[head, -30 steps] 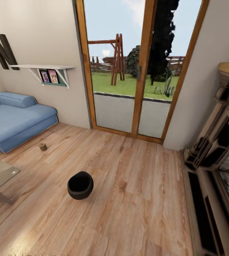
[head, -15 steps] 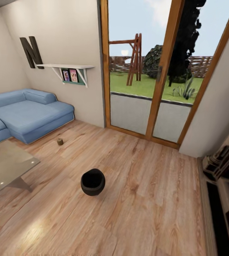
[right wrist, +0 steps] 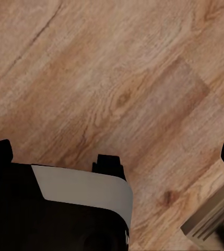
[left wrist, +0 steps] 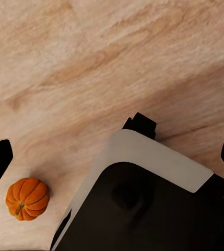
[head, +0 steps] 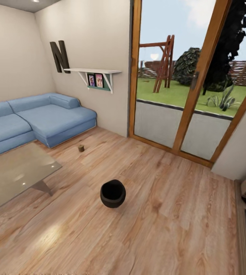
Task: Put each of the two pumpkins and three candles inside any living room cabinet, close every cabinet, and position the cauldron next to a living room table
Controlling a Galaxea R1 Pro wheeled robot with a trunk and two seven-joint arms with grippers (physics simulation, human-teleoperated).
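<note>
Both grippers hang over bare floor with nothing between their fingers. On the left gripper (left wrist: 112,162) only the dark fingertips show at the frame's edges, spread wide, jaws fully open and empty. Just off one fingertip, outside the gap, a small orange pumpkin (left wrist: 27,198) sits upright on the wooden floor (left wrist: 91,63), close beside the robot's own pale-and-black base (left wrist: 143,198). The right gripper (right wrist: 112,159) is spread the same way, holding nothing; beyond its far fingertip a pale moulded edge (right wrist: 211,219) cuts the corner — I cannot tell what it belongs to.

Further out, seen from the head, a black cauldron (head: 113,193) stands alone on the boards, apart from the glass coffee table (head: 12,172). A small brown object, probably a candle (head: 81,148), rests between the table and the blue sofa (head: 42,118). No cabinet is visible from here.

The risk, as I judge it: the pumpkin lies so near the base that rolling or turning could nudge it away — or a descending fingertip could strike its rounded top and send it rolling.
</note>
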